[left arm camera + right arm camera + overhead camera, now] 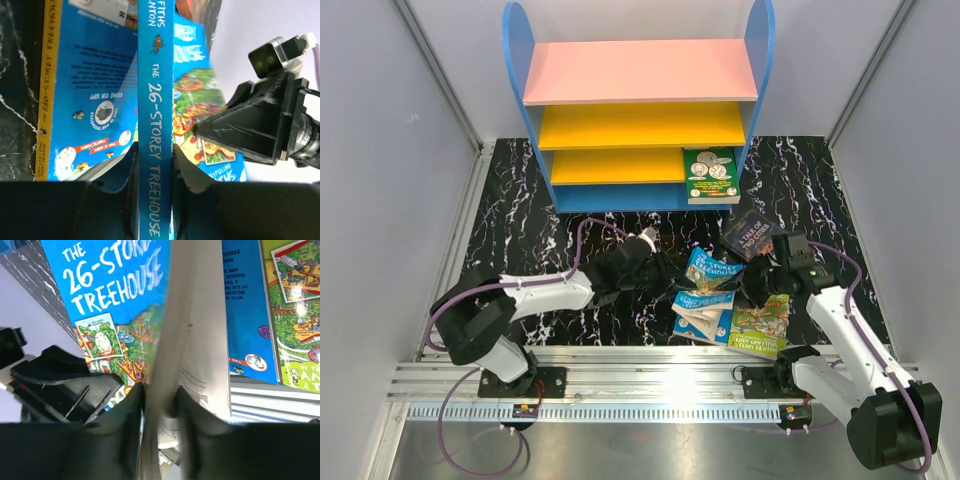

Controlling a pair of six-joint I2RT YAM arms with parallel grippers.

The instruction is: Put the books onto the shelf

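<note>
Black marbled surface (pixel 510 220) from above: the 26-Storey Treehouse book (pixel 712 270) is held up at a tilt between my two sets of jaws, with the shelf (pixel 640 70) well beyond them. Left wrist: my left jaws pinch that book (pixel 155 150) by its spine. Right wrist: my right jaws pinch the book (pixel 115 280) by its page edge, cover to their left.

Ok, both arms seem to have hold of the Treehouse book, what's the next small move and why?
Probably open the right jaws and let go. The left jaws pinch the Treehouse book by its spine while the right jaws grip its pages, so both hold one book. Once freed, it could be carried to the shelf.
</note>
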